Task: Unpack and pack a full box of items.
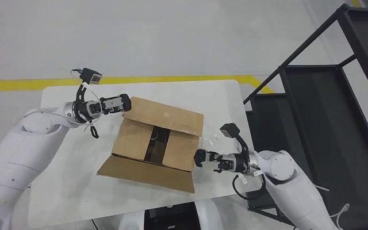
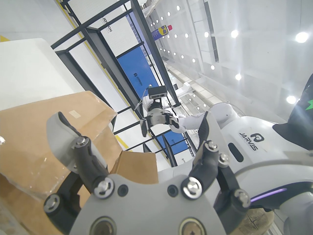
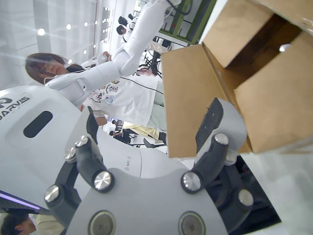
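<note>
A brown cardboard box (image 1: 155,144) lies on the white table (image 1: 69,178) with its flaps partly spread and a dark gap in the middle; what is inside is too dark to tell. My left gripper (image 1: 127,103) is open at the box's far left corner, beside the back flap (image 2: 36,128). My right gripper (image 1: 197,158) is open at the box's right side, one finger (image 3: 215,121) close against a side flap (image 3: 193,94). Neither gripper holds anything.
A black metal shelf frame (image 1: 310,98) stands right of the table. A yellow floor line (image 1: 172,80) runs behind the table. Bare tabletop lies left of the box and in front of it.
</note>
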